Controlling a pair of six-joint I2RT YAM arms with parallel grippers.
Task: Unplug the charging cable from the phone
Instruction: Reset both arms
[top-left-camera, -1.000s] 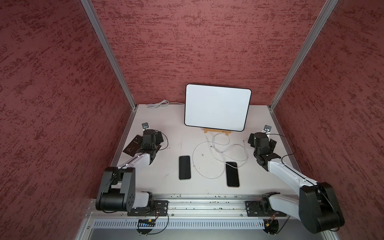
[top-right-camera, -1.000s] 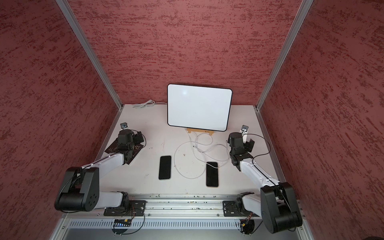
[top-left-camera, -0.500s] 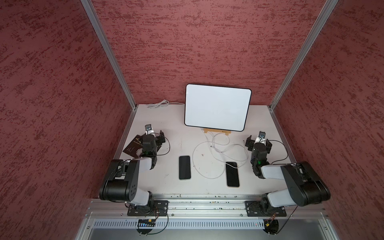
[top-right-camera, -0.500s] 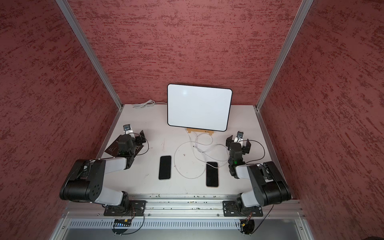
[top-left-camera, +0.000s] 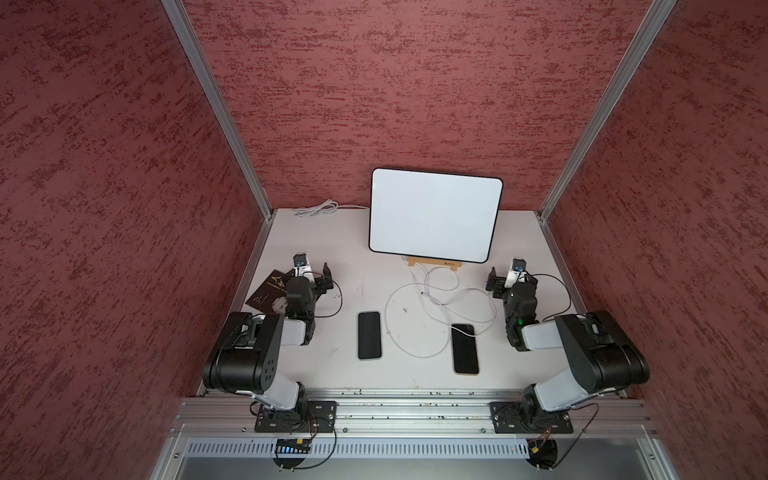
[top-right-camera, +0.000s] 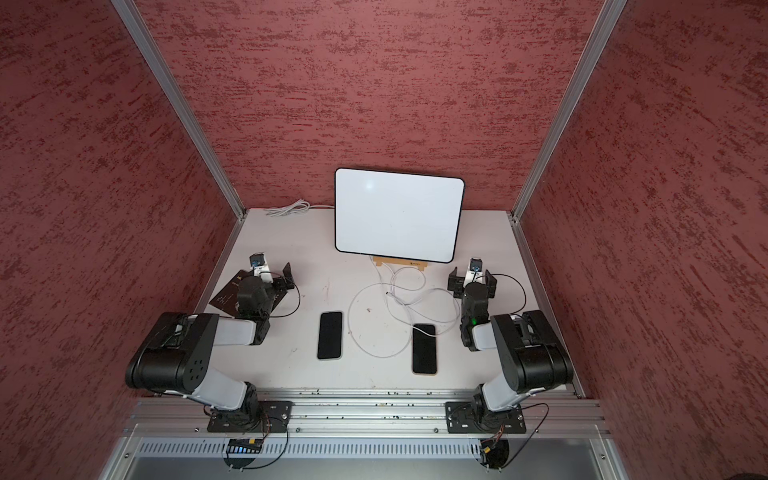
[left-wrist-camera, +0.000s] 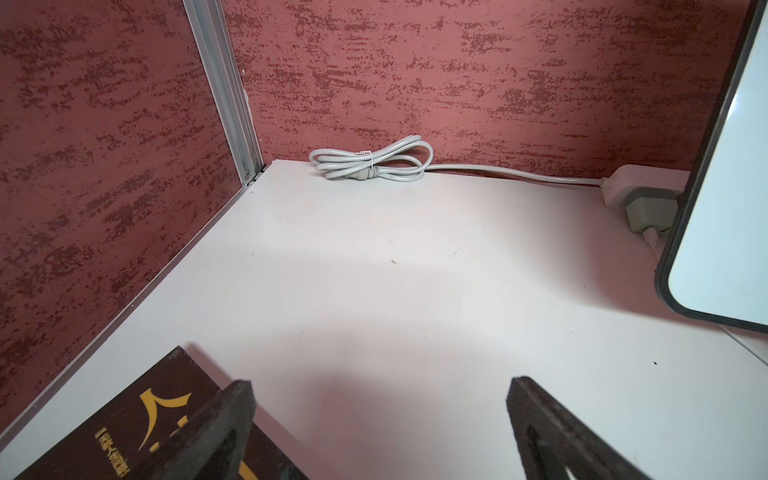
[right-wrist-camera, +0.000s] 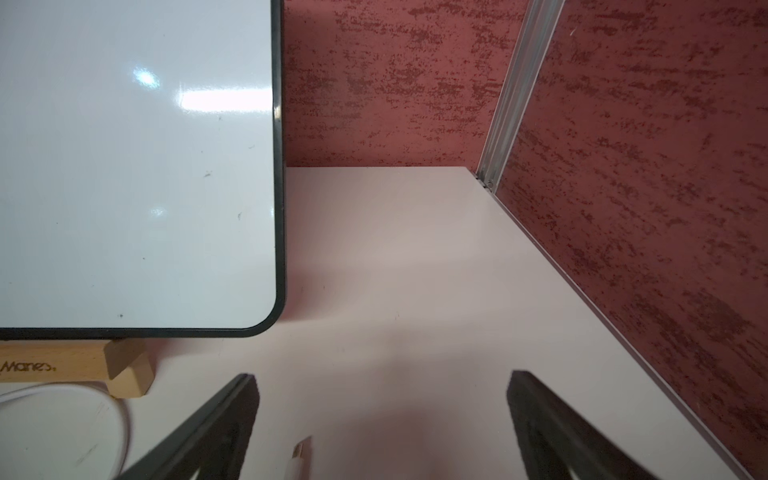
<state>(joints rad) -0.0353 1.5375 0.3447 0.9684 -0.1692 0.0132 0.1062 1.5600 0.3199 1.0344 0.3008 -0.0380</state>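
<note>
Well, both tools stand spread wide and grip nothing: my right tool hangs low over the desk, and my left tool hangs over the corner of a dark booklet. Just beneath the right tool a bare plug lies loose on the desk, so I judge the unplugging probably done. From above, though, the charging cable touches the far end of the phone, and I cannot tell whether a connector sits in it. That check is what is left. The phone lies flat, right of centre, with its long axis running from the rail toward the whiteboard. A second phone lies apart, beside the cable's loop.
</note>
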